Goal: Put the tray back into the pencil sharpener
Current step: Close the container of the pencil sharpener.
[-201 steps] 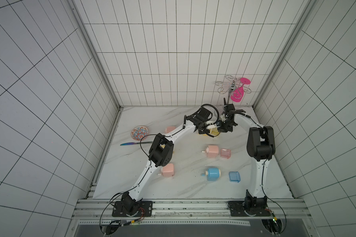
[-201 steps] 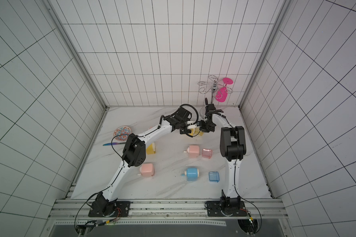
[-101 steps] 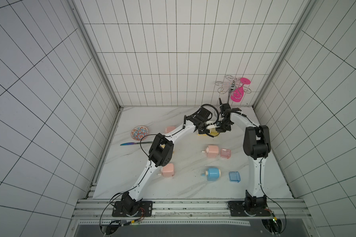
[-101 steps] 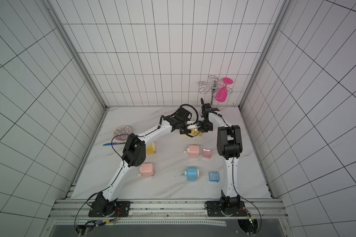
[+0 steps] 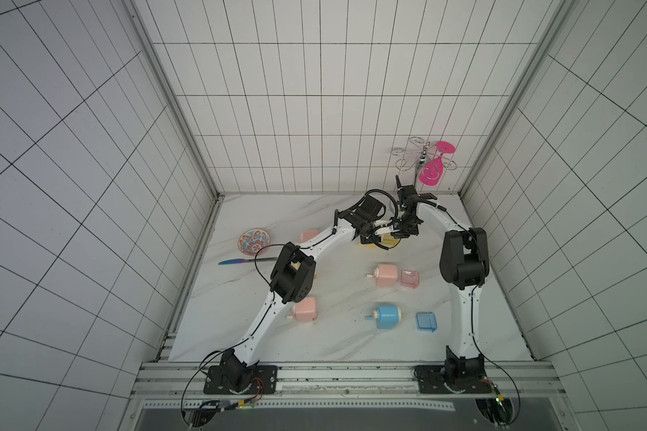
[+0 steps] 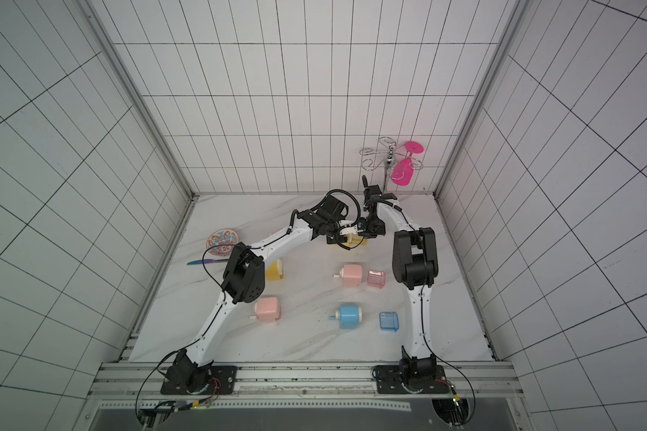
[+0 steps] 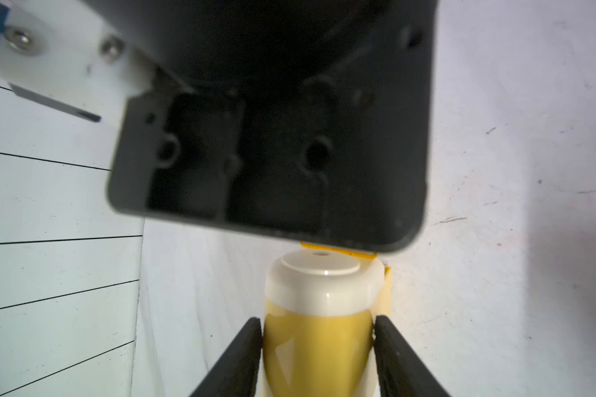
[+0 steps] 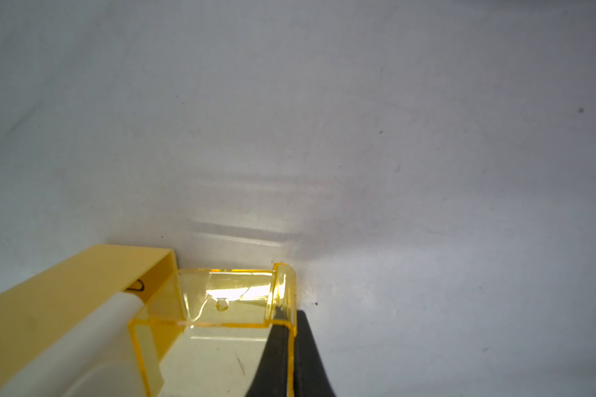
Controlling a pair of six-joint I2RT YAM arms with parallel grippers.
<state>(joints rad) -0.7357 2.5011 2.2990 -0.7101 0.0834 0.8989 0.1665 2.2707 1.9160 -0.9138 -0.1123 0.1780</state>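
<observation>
In both top views the left arm point(image 5: 327, 240) and right arm point(image 5: 463, 263) reach from the lower edge and meet above centre. The left gripper point(image 5: 386, 229) clamps the yellow pencil sharpener point(image 7: 317, 338). The right gripper point(image 5: 398, 232) pinches the tray point(image 8: 221, 309) wall.

Bare tabletop point(image 5: 340, 294) mid-table, beside the blue sharpener point(image 5: 387, 316); metal rack point(image 5: 422, 161) near behind the arm-crowded yellow sharpener point(image 7: 317, 343).

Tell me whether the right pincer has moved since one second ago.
Yes. The right pincer has shifted slightly toward the left pincer, judged against the unmoved pink tray.

tray point(image 8: 221, 299) against sharpener point(image 8: 66, 292), knife point(image 5: 240, 261) near bowl point(image 5: 254, 241)
</observation>
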